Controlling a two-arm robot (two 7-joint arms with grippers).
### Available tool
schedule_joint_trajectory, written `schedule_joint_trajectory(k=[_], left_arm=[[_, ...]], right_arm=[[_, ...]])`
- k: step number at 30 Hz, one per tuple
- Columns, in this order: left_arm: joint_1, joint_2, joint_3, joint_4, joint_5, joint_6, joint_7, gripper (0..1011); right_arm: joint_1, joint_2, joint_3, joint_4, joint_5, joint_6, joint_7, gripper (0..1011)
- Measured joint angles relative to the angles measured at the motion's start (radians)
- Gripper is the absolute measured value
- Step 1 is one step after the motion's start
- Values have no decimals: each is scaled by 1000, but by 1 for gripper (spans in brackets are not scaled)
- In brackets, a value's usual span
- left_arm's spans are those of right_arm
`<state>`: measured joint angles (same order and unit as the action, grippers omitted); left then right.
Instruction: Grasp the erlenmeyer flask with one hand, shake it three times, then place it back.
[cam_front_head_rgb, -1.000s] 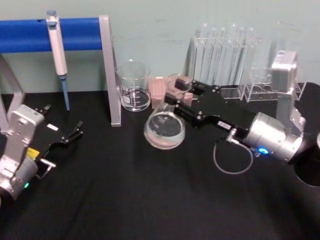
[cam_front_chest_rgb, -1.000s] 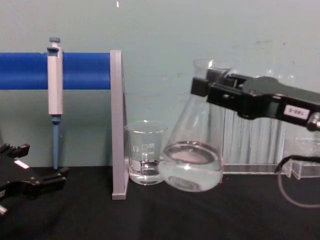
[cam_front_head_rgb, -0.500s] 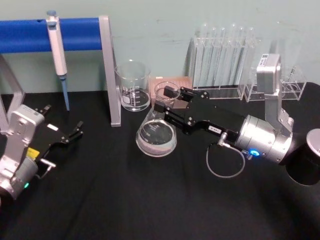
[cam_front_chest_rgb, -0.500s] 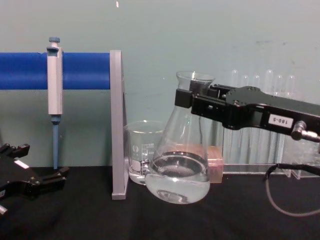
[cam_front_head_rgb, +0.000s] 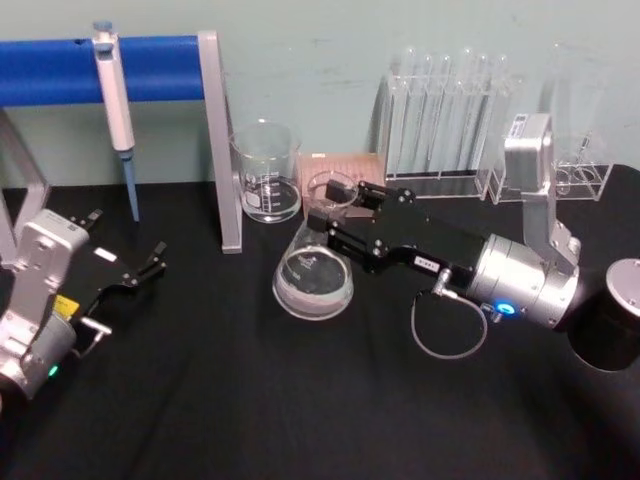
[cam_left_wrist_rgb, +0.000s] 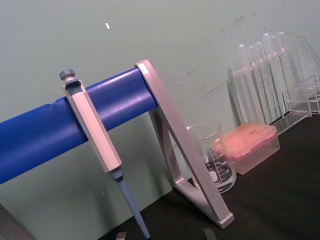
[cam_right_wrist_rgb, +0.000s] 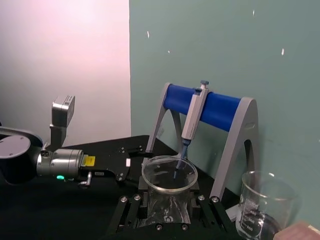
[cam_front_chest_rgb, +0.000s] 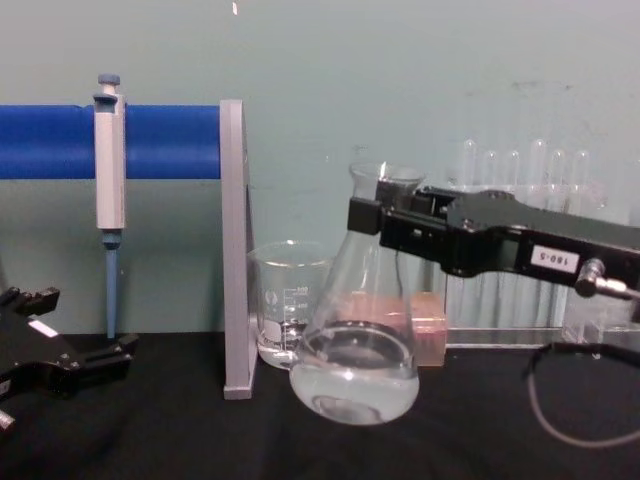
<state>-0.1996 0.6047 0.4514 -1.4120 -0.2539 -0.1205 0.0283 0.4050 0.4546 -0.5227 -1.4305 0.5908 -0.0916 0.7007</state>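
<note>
The erlenmeyer flask (cam_front_head_rgb: 313, 275) is clear glass with some clear liquid in its wide base (cam_front_chest_rgb: 355, 365). My right gripper (cam_front_head_rgb: 333, 203) is shut on its narrow neck, just under the rim, reaching in from the right (cam_front_chest_rgb: 372, 215). The flask leans a little and its base hangs in the air, well above the black table. In the right wrist view the flask's rim (cam_right_wrist_rgb: 169, 175) sits between the two fingers. At the table's left side my left gripper (cam_front_head_rgb: 125, 240) is parked, open and holding nothing.
A glass beaker (cam_front_head_rgb: 266, 172) and a pink box (cam_front_head_rgb: 345, 166) stand just behind the flask. A blue bar stand (cam_front_head_rgb: 215, 140) holding a pipette (cam_front_head_rgb: 115, 95) is at the back left. Test tube racks (cam_front_head_rgb: 450, 120) line the back right.
My right arm has come down and moved left with the flask, which is still held up in the air, only a little lower and less tilted. The left arm has not moved.
</note>
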Motion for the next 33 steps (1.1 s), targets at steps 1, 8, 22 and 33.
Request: schedule_joint_trajectory(k=[1, 8, 22, 33], left_arm=[[0, 0, 0, 0, 0, 0, 0, 1001], [0, 0, 0, 0, 0, 0, 0, 1001], [0, 0, 0, 0, 0, 0, 0, 1001], [0, 0, 0, 0, 0, 0, 0, 1001]], right_arm=[[1, 0, -2, 4, -1, 0, 1, 448], [6, 0, -15, 35, -6, 1, 10, 449], [10, 0, -40, 86, -26, 15, 18, 449], [16, -5, -58, 132, -52, 23, 24, 448]])
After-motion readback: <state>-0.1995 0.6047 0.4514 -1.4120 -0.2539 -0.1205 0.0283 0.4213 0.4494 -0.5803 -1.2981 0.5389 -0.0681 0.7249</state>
